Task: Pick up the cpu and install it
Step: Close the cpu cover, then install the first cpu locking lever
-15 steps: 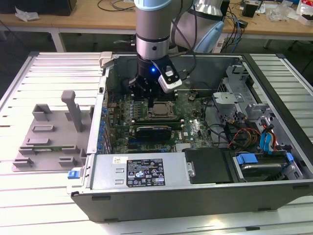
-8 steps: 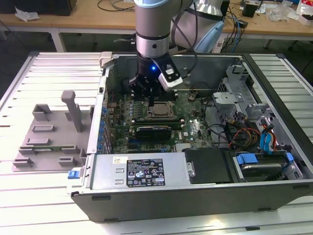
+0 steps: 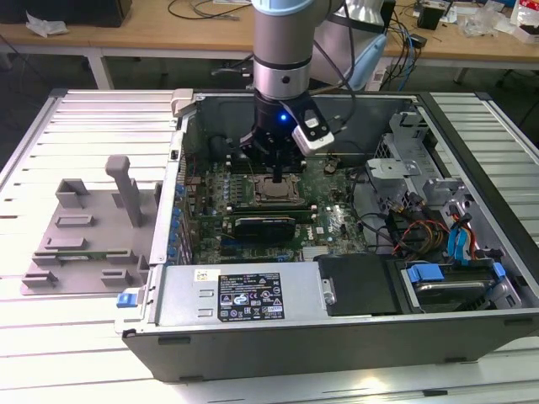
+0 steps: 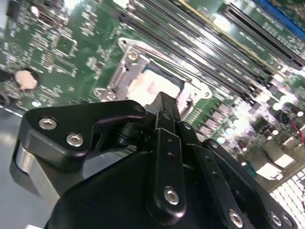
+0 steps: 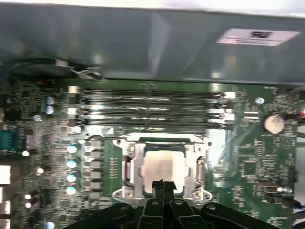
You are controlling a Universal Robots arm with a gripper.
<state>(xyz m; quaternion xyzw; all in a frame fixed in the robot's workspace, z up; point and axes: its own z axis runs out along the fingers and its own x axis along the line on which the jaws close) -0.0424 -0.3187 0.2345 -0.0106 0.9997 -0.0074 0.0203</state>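
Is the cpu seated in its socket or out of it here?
In: the silver cpu lies flat within the socket frame on the motherboard, with the shut gripper by its edge.

- Site type: robotics/electronics lab, workshop layout.
- Evidence: industrial robot arm [image 3: 282, 42] over slatted alu. table [image 3: 76, 114].
- Open PC case [image 3: 337, 341] on the table, motherboard [image 3: 337, 220] exposed.
- Grey plastic fixture [image 3: 80, 240] beside the case.
- Wooden benches [image 3: 152, 29] at rear w/ loose cables [image 3: 202, 8].
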